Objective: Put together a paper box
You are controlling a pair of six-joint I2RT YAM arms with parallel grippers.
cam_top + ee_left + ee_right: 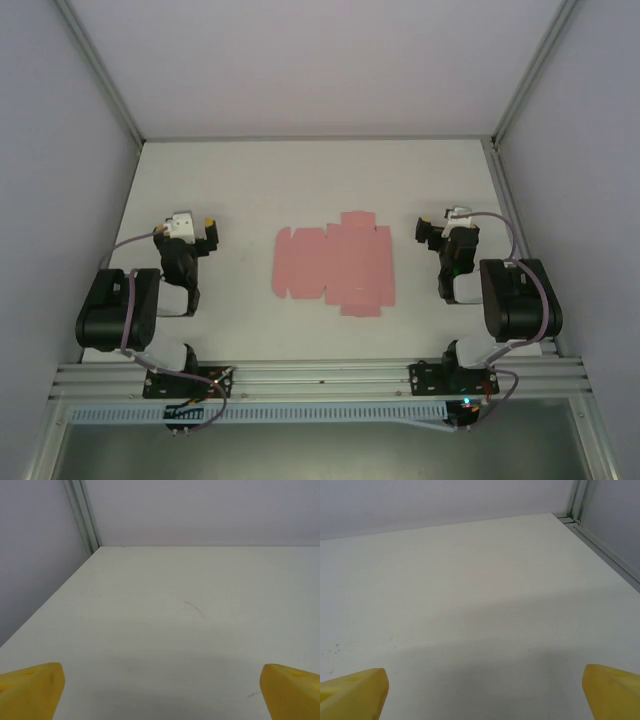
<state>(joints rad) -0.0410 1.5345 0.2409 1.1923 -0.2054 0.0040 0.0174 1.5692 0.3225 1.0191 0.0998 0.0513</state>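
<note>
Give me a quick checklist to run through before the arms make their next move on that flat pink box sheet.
1. The paper box lies flat and unfolded around the middle of the table: ok.
2. The left pincer is open, with nothing between its fingers: ok.
3. The right pincer is open and holds nothing: ok.
4. Both pincers stand apart from the sheet, one on each side of it: ok.
5. Fold lines are creased enough for the flaps to bend easily: cannot tell.
</note>
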